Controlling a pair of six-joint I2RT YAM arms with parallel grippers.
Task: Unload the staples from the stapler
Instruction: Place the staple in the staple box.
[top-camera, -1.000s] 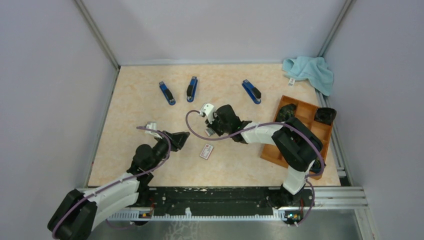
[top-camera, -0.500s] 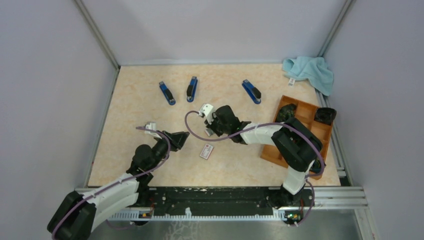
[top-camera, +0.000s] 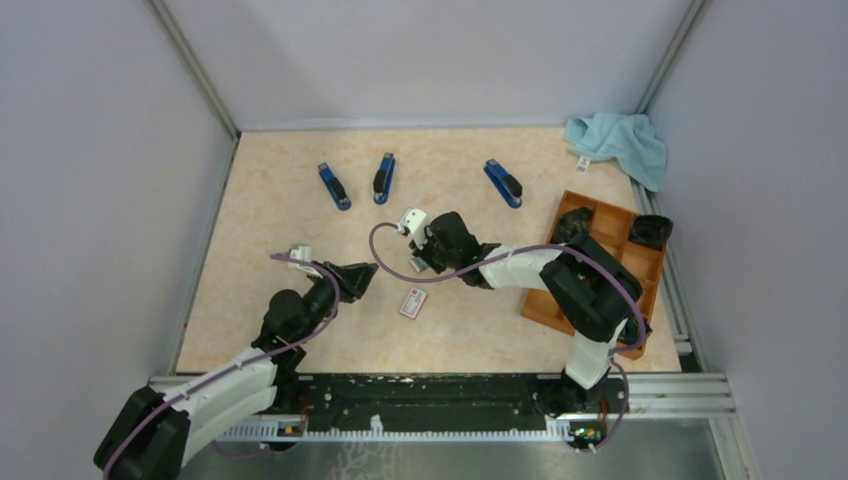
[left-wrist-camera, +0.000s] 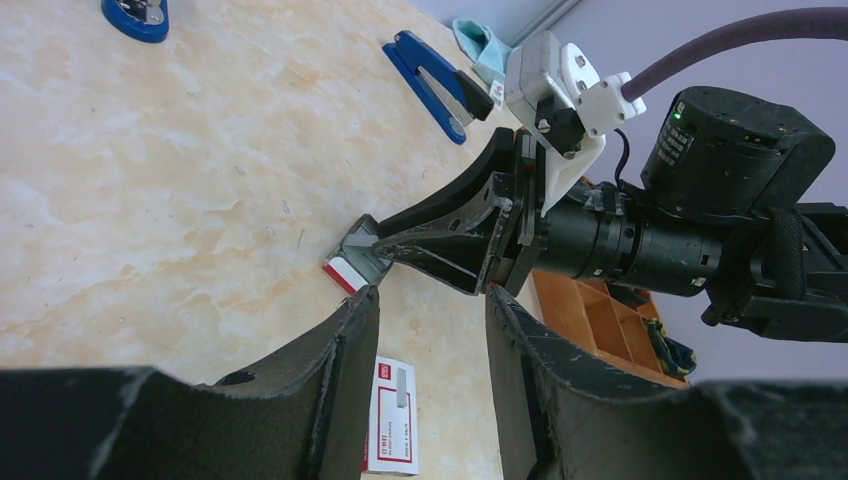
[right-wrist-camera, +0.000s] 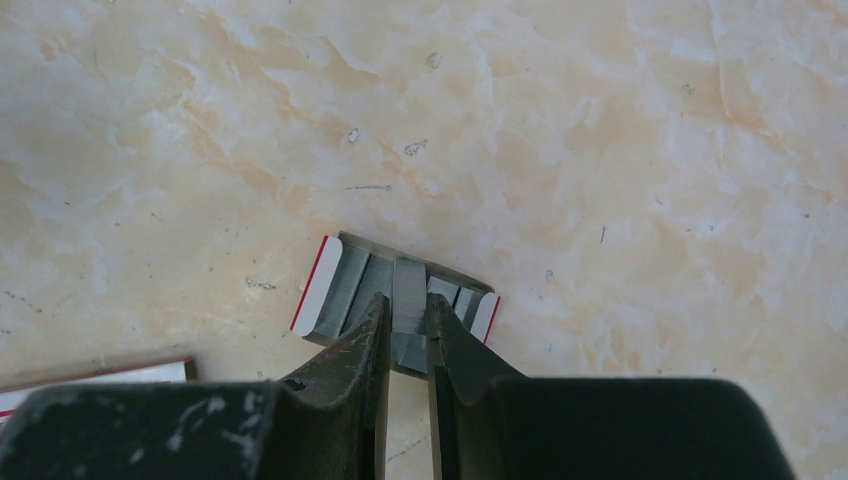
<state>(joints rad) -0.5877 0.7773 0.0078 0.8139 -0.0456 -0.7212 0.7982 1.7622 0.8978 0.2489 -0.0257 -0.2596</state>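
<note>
Barely shifted, right tool (right-wrist-camera: 408, 310) pinches staples (right-wrist-camera: 409, 280), lower end hidden; left tool (left-wrist-camera: 430, 298) released.

Top camera fixed high behind both arm bases (top-camera: 575, 385), looking down on the whole worktop (top-camera: 280, 210), left wrist camera low, near-level, facing the right claw (left-wrist-camera: 374, 246) close up, right wrist camera aimed steeply down, very near the staples (right-wrist-camera: 408, 292), both wrist views sharing their open tray (left-wrist-camera: 350, 264).
</note>
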